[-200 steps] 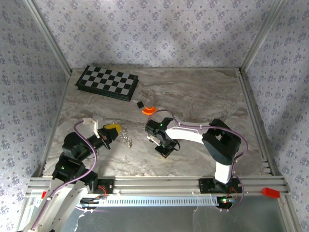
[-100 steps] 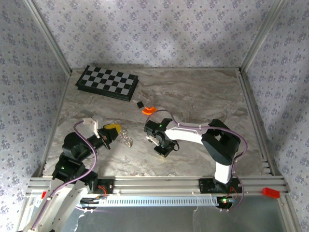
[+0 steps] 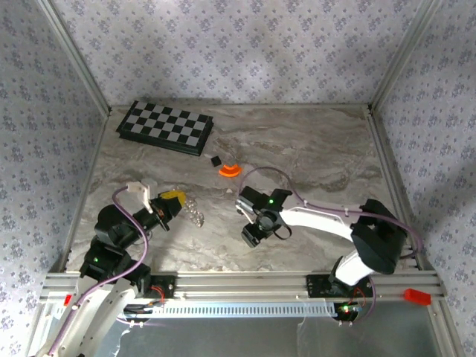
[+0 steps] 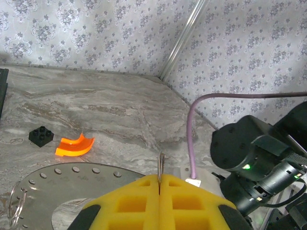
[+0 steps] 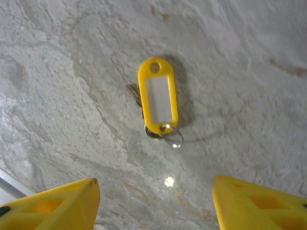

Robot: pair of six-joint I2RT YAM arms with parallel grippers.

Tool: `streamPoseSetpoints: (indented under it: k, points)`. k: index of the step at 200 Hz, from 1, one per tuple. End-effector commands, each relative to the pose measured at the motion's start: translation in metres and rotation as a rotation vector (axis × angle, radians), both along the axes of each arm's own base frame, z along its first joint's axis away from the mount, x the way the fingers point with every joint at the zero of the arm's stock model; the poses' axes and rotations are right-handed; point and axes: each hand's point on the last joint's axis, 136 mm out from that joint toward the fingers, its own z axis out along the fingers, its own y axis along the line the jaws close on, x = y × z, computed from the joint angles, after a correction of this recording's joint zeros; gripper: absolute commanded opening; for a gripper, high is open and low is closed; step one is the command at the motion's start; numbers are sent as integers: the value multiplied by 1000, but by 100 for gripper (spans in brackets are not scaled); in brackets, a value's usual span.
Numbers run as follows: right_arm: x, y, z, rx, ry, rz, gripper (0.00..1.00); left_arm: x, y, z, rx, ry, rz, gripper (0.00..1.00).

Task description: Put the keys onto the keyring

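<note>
Toward the near edge from the checkered board (image 3: pixel 165 126), the left gripper (image 3: pixel 172 199) is pressed closed on the keyring (image 3: pixel 193 210), which it holds well above the worktop (image 3: pixel 312 149). The left wrist view shows the yellow pads (image 4: pixel 129 203) meeting on a thin metal edge of the ring, with the silvery holed plate (image 4: pixel 72 175) spreading out below them. Arm and ring are both where they were a second ago.

Further right of the board, and about as far toward the near edge as the keyring, the right gripper (image 3: pixel 251 233) points down at the worktop. Its jaws, closed a second ago, now stand spread apart with nothing between them. In the right wrist view the yellow key tag (image 5: pixel 158 98) lies flat on the worktop beyond the two fingertips (image 5: pixel 53 201), touching neither, with a small wire ring at its near end. The right arm's elbow (image 3: pixel 379 238) has swung out to the right and toward the near edge since the earlier frames.

Just off the board's near right corner, a black brick (image 3: pixel 215 160) and a curved orange piece (image 3: pixel 229 170) sit close together, unmoved.
</note>
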Motion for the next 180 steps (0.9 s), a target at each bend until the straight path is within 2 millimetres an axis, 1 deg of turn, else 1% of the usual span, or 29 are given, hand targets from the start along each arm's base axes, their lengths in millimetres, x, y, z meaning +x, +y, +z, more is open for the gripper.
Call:
streamPoseSetpoints:
  k: [1, 21, 40, 83, 99, 127, 168, 180]
  points:
    - [-1, 4, 0, 111, 25, -119, 65, -6, -1, 18, -37, -59, -19, 0]
    - [2, 4, -1, 204, 26, -181, 65, -6, -2, 20, -36, -63, -22, 0]
    - [5, 0, -3, 259, 29, -213, 65, -7, -2, 19, -37, -62, -23, 0]
    - [15, -5, -1, 385, 8, -199, 63, -7, -2, 18, -35, -57, -25, 0]
    - [16, -6, 2, 400, 5, -176, 62, -7, -2, 19, -35, -56, -27, 0]
    - [17, -8, -1, 422, 21, -165, 59, -6, -3, 18, -34, -54, -26, 0]
    - [15, -13, -12, 396, 71, -168, 56, -5, -3, 17, -33, -49, -27, 0]
    - [15, -12, -14, 401, 77, -164, 55, -4, -4, 17, -32, -47, -27, 0]
